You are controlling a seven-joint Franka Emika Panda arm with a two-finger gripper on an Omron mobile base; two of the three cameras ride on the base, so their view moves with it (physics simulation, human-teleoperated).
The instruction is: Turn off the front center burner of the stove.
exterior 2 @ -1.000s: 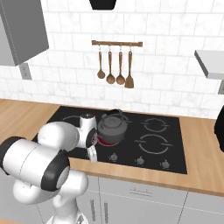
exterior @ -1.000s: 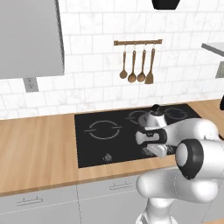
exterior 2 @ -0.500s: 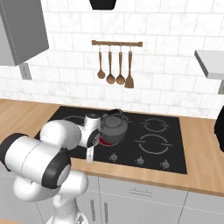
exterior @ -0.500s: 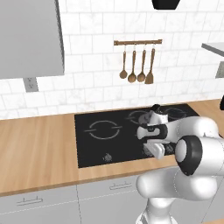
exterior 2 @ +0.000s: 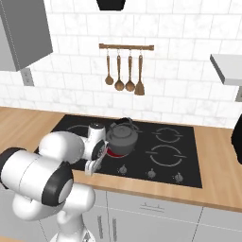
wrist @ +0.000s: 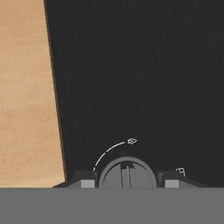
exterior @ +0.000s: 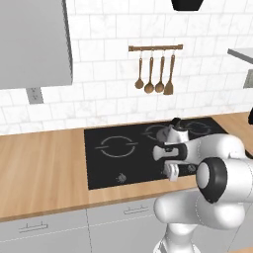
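The stove [exterior: 111,165] is a black glass cooktop set in a wooden counter. Its front center burner [exterior 2: 111,152] shows as a red rim under a dark grey kettle [exterior 2: 122,135]. My gripper [exterior 2: 90,169] points down at the front row of knobs, left of the kettle. Seen from the hand, a round grey knob [wrist: 127,171] sits between my two fingertips [wrist: 87,180], with a white dial arc printed on the glass [wrist: 140,65] around it. The jaws are open around that knob. From the left base camera, my gripper [exterior: 173,174] stands at the stove's front edge, with the kettle [exterior: 164,132] partly hidden behind the arm.
More knobs [exterior 2: 151,173] line the stove's front edge to the right, and one [exterior: 121,178] lies to the left. Wooden utensils [exterior: 154,74] hang on a wall rail. The wooden counter [exterior: 39,173] flanks the stove; drawers [exterior: 34,228] sit below.
The hand has shifted slightly and sunk a little over the front knob row. The jaws' gap has not changed. The kettle has stayed put.
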